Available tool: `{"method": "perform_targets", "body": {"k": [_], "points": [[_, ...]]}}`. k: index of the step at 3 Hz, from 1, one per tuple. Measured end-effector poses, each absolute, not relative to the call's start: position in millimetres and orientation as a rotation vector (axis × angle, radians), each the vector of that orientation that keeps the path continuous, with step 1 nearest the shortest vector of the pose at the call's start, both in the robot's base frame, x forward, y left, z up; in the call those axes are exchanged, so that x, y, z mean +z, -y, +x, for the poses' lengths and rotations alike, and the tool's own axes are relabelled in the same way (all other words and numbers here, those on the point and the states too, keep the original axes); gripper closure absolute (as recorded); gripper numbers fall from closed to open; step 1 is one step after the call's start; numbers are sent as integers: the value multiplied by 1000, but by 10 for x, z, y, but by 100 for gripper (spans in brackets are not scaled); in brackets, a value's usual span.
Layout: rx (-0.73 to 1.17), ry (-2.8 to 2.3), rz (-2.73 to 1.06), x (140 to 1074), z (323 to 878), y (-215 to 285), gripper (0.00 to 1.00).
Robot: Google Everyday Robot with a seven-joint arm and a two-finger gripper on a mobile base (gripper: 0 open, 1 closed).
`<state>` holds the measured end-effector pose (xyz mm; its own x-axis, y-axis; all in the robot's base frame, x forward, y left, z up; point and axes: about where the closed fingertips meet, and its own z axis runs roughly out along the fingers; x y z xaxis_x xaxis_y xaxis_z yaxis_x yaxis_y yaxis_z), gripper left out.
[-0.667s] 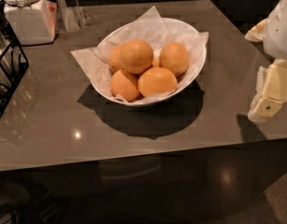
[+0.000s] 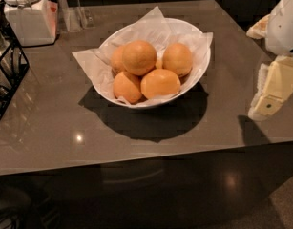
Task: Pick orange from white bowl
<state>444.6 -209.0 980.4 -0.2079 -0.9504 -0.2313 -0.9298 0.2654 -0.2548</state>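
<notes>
A wide, shallow, glossy white bowl is sitting near the middle of a smooth grey-brown worktop and is casting a dark shadow towards the front edge. White crinkled paper is lining the bowl and is sticking out past its rim at the back, left and right. Five oranges are lying inside on the paper. The round, smooth, evenly coloured orange is resting highest, left of centre in the pile, touching the fruits around it. A second orange is lying just beside it on the right, a flatter one is lying in front, another is sitting at the front left, and a fifth is peeking out behind the left side. The cream-coloured end effector is hanging at the right edge of the view, above the right end of the worktop, well apart from the bowl and holding nothing that can be seen; it is fully open. A white lidded jar is standing at the back left corner, and a black wire rack is showing at the left edge.
</notes>
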Motion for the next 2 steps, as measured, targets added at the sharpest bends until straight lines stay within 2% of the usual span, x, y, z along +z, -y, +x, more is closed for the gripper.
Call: {"method": "perform_targets", "body": {"k": [2], "points": [[200,-1994,-1813,9892,5065,1247,0]]}}
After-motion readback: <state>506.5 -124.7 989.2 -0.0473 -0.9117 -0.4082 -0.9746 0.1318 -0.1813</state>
